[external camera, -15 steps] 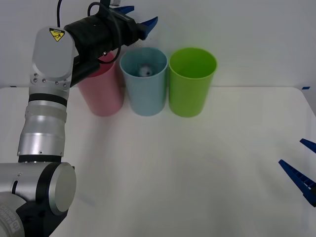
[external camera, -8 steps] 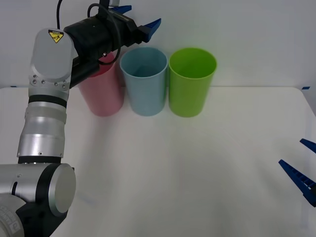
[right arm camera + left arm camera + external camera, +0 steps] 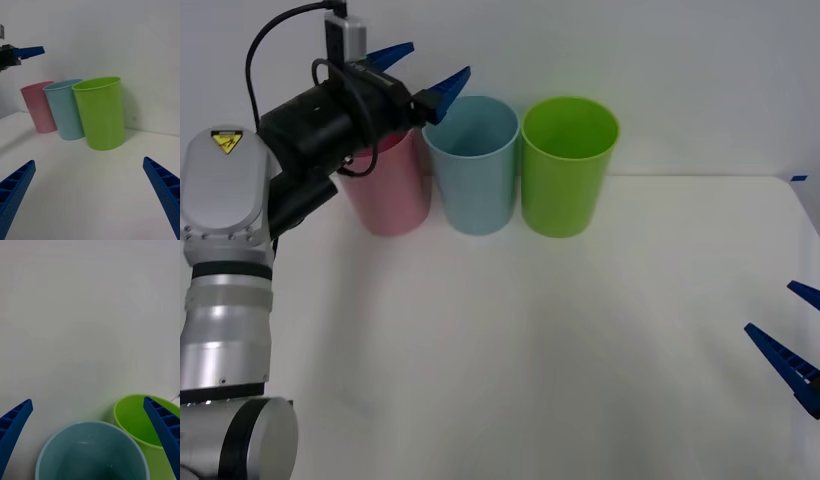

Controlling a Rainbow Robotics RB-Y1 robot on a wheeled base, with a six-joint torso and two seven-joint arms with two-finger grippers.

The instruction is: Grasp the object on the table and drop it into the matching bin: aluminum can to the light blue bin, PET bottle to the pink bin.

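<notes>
Three bins in a row at upper centre of the front view: pink bin (image 3: 387,190), light blue bin (image 3: 472,165), lime green bin (image 3: 568,165). Left gripper (image 3: 420,68) spread, empty, above the pink/blue rims. Left wrist view looks into the blue bin (image 3: 92,452); can not discernible. Right gripper (image 3: 798,340) spread, lower right over the table (image 3: 560,340).

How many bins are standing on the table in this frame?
3, in a row at the table's far edge: the pink bin on the left, the light blue bin in the middle, a lime green bin on the right. None seems hidden.
</notes>
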